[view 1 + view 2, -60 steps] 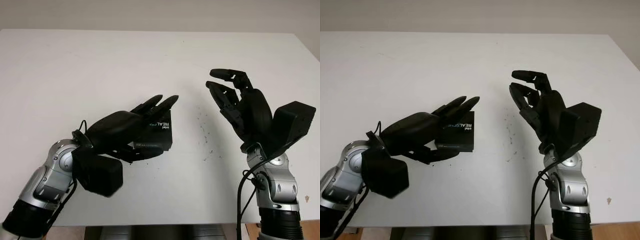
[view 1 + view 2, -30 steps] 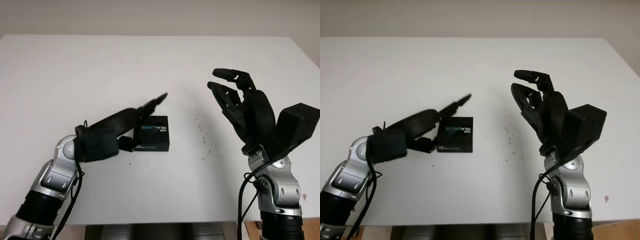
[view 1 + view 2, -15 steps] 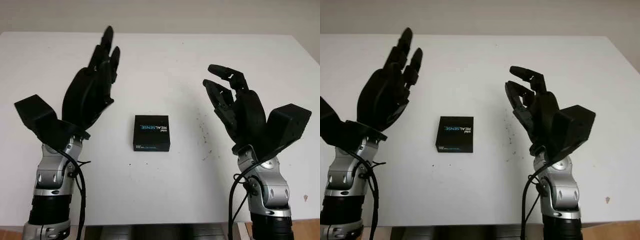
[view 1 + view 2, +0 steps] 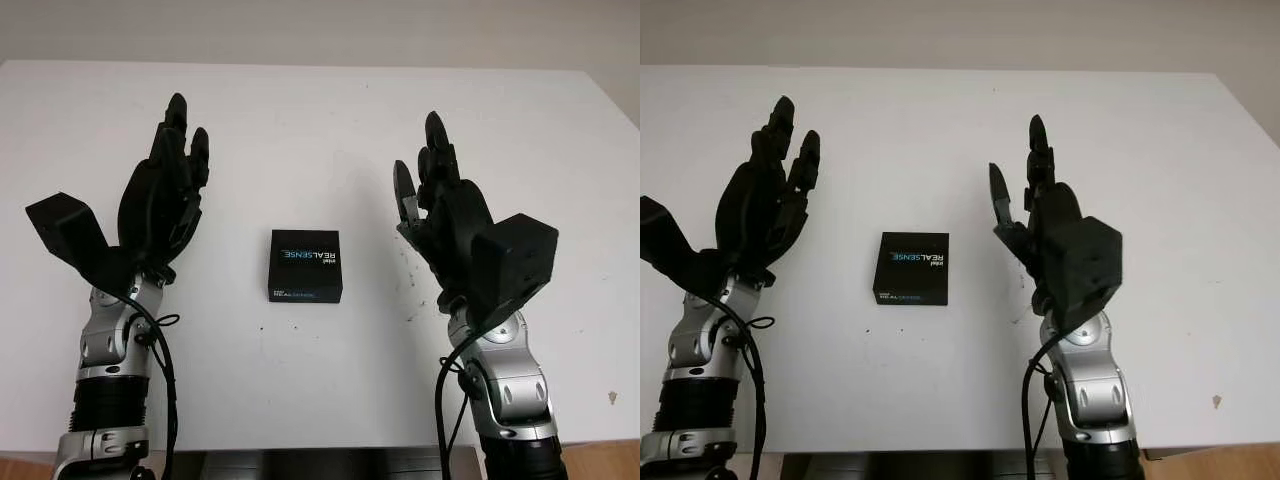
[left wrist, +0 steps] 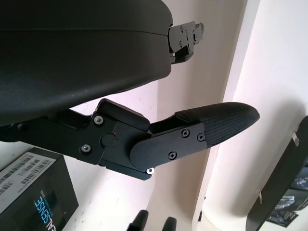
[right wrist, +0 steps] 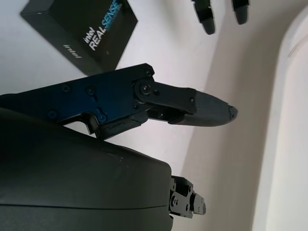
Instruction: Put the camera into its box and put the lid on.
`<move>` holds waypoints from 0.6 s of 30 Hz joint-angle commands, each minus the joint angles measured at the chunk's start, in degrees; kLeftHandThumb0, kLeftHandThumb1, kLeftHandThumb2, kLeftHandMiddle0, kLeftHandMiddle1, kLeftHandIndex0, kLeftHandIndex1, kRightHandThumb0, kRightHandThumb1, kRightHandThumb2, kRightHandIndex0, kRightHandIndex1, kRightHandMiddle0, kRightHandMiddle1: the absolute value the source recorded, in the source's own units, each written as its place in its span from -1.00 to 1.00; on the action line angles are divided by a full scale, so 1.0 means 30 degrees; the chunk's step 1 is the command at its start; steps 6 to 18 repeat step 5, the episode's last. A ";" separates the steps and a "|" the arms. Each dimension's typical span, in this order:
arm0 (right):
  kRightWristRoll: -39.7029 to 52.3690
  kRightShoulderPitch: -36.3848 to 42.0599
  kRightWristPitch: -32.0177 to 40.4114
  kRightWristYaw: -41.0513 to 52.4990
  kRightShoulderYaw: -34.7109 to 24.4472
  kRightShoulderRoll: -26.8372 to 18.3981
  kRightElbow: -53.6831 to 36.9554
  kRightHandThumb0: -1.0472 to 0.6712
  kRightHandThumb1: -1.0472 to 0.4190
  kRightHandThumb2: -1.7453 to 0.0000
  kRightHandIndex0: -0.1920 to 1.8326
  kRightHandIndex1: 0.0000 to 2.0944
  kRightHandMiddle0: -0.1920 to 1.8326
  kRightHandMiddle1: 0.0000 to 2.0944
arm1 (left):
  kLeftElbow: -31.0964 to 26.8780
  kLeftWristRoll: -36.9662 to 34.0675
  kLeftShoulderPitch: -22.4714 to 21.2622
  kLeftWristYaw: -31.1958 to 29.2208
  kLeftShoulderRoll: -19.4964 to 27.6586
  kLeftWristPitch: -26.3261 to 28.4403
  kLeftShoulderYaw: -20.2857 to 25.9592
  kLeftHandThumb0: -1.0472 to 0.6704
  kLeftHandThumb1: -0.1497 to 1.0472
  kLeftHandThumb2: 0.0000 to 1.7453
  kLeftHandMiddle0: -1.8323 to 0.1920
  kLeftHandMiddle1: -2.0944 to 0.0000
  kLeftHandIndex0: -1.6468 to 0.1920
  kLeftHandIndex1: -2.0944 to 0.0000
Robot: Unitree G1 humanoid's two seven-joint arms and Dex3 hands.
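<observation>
A black box [image 4: 305, 265] with its lid on is seen at the centre of the frame, flat on the white table [image 4: 320, 110]. The left hand [image 4: 160, 205] is raised at centre left, open, nothing held. The right hand [image 4: 445, 215] is raised at centre right, open, nothing held. Both are well apart from the box

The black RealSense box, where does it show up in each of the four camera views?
Left eye view: RealSense box closed on the white table, between the open left hand and open right hand.
Right eye view: same spot, between the hands.
Left wrist view: at the frame's corner, beyond the hand's shell.
Right wrist view: at the frame's edge, lettering visible.
Shared landmark: the box's white and blue lettering.
</observation>
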 commanded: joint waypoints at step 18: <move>0.0112 0.0087 0.0192 0.0224 -0.0148 0.0201 -0.0002 -0.76 -1.00 0.32 -1.00 -1.00 -1.00 -1.00 | -0.0491 0.0157 0.0064 0.0151 -0.0214 -0.0224 -0.0014 -0.75 1.00 -0.18 1.00 1.00 1.00 1.00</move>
